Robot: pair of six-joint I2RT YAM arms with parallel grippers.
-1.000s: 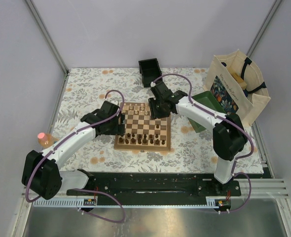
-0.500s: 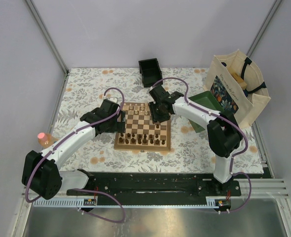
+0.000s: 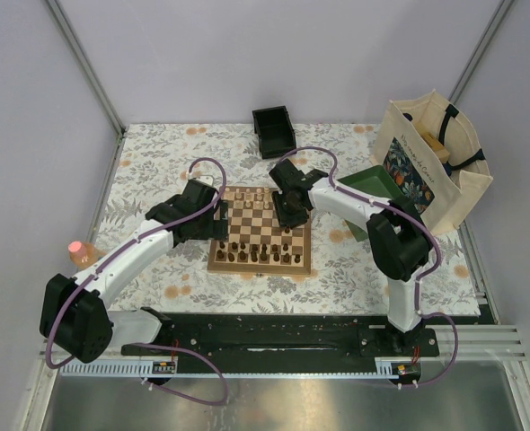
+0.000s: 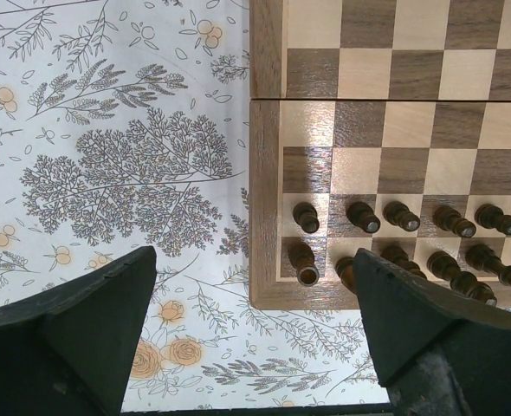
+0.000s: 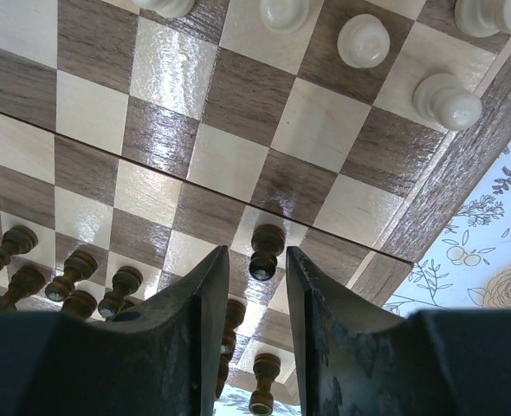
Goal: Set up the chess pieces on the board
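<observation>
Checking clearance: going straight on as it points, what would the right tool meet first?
Most likely the small dark brown wooden pawn standing ahead between the tips of the right tool; depth is unclear.

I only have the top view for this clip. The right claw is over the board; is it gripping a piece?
Observer: Not clamped, as far as I can see. In the right wrist view a dark piece stands between the right claw's fingertips, and a gap of board shows on one side.
Operator: Where on the board does that piece stand?
Observer: It looks to be on a square right beside the fold seam, on the dark side.
Operator: And the left claw?
Observer: The left claw is wide open and empty. One finger is over the cloth, the other over the dark pieces at the board's corner.
</observation>
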